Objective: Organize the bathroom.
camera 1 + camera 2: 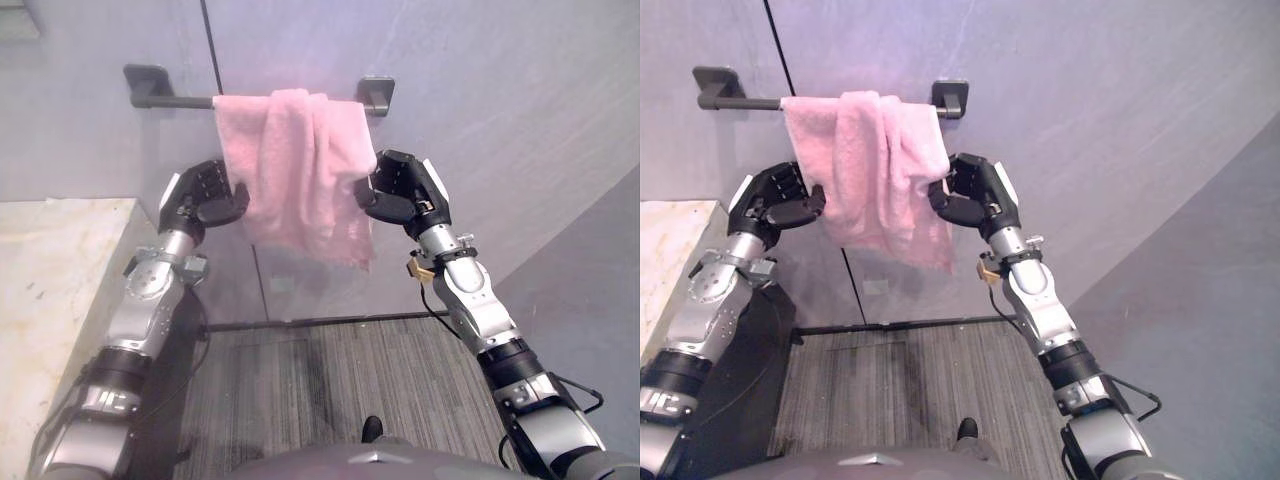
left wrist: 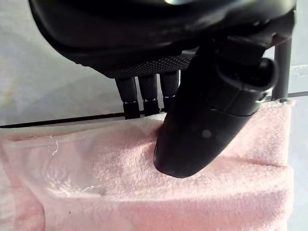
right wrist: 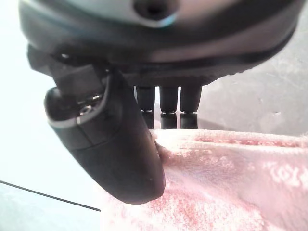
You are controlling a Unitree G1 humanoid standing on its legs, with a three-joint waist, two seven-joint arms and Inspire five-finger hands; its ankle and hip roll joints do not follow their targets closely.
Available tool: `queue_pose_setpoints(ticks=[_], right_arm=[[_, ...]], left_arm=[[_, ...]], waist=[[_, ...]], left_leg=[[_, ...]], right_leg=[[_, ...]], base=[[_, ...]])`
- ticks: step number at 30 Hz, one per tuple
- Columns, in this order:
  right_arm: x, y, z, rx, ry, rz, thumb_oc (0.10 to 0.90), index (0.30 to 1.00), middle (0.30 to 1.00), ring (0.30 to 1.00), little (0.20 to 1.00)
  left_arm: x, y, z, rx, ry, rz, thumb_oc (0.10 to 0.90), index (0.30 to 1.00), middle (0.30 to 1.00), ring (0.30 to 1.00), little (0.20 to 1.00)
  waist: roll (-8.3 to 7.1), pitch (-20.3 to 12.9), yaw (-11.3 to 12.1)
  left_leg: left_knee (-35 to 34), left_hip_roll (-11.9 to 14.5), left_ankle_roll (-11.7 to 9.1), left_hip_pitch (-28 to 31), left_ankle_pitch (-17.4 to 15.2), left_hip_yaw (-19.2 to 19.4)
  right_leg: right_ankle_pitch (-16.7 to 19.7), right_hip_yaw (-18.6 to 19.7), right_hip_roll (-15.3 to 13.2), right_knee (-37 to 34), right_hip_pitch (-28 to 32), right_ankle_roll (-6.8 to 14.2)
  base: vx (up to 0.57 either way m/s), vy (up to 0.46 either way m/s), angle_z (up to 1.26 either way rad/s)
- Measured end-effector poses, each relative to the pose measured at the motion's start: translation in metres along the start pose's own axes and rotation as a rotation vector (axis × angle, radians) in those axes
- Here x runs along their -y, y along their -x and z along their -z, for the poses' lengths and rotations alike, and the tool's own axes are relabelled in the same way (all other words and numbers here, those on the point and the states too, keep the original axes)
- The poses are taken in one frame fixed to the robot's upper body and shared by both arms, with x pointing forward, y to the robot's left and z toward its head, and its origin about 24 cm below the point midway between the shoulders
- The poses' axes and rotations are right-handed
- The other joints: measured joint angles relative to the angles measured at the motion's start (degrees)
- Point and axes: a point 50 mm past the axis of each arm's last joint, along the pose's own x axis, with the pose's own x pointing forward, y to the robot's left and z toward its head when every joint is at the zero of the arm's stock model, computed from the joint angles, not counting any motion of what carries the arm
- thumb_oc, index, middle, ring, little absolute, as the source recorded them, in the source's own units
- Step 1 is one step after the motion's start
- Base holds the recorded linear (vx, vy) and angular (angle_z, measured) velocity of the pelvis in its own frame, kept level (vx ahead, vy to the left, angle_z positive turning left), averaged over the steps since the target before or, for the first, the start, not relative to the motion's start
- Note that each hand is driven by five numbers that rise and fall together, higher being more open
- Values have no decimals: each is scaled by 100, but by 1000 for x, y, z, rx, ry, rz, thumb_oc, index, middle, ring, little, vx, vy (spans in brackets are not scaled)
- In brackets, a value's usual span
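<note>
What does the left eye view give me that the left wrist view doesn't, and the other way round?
The left eye view alone takes in the towel bar with both wall mounts, the right hand gripping the towel's other edge, the striped floor and the pale countertop. The left wrist view alone shows, close up, the thumb over the cloth with the fingers behind its edge. Both show the left hand closing on the pink towel.

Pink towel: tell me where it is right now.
The towel hangs over the dark wall bar straight ahead, bunched toward the bar's right end, with the right hand pinching its right edge and the left hand closing on its left edge.
</note>
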Motion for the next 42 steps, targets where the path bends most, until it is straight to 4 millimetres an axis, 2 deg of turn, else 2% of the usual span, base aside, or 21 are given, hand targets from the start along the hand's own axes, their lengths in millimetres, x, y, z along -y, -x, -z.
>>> queue_pose_setpoints(ticks=[7,12,16,18,23,28,35,36,37,38,42], right_arm=[[0,0,0,-1,0,-2,400,300,300,300,300],[0,1,1,-5,-5,25,400,300,300,300,300],[-6,4,7,-14,-51,87,400,300,300,300,300],[-10,8,11,-14,-89,147,400,300,300,300,300],[-15,13,16,-22,-136,256,400,300,300,300,300],[-23,14,17,-17,-167,325,400,300,300,300,300],[-24,14,18,-24,-180,393,400,300,300,300,300],[-24,15,18,-25,-180,398,400,300,300,300,300],[-24,15,18,-25,-181,399,411,316,316,316,316],[-24,15,18,-25,-180,399,800,900,900,900,900],[-23,18,21,-41,-175,403,800,900,900,900,900]], left_arm=[[-5,-2,-5,44,-16,-89,400,300,300,300,300],[-4,1,-3,75,26,-227,400,300,300,300,300],[-7,9,2,94,79,-350,400,300,300,300,300],[-4,19,5,113,117,-425,400,300,300,300,300],[2,27,-6,216,105,-543,400,300,300,300,300],[3,32,-8,240,79,-552,400,300,300,300,300],[7,32,-8,231,78,-523,400,300,300,300,300],[7,32,-7,224,77,-517,427,340,340,340,340],[8,31,-6,211,76,-508,535,502,502,502,502],[8,31,-4,198,81,-496,800,900,900,900,900],[7,29,6,105,104,-452,800,900,900,900,900]], waist=[[4,-2,5],[3,-2,26],[4,-3,53],[1,-4,94],[-4,-7,187],[-6,-8,176],[-5,-8,165],[-5,-8,166],[-4,-7,164],[-4,-7,165],[-3,-7,165]], left_leg=[[1,0,0,0,0,11],[0,0,0,-3,0,9],[-3,1,-1,0,-1,7],[-2,1,-1,0,-1,2],[-4,2,0,-8,-1,-29],[-7,1,1,-6,-3,-31],[-4,2,1,-4,-2,-29],[-4,2,1,-4,-2,-29],[-4,1,1,-4,-2,-29],[-5,2,1,-4,-2,-29],[-5,1,1,-6,-2,-29]], right_leg=[[0,-2,0,0,0,0],[0,-4,0,0,0,0],[0,-6,0,0,3,0],[0,-8,0,0,4,0],[0,-24,-2,0,13,0],[0,-27,-2,0,15,0],[0,-24,-2,0,14,0],[0,-24,-2,0,14,0],[0,-23,-2,0,14,0],[0,-23,-2,-1,14,0],[0,-20,-2,0,12,0]], base=[[0,0,0],[0,0,0],[0,0,0],[0,0,0],[-4,3,1],[0,0,0],[0,0,0],[0,0,0],[-41,9,0],[-35,8,0],[-54,11,0]])
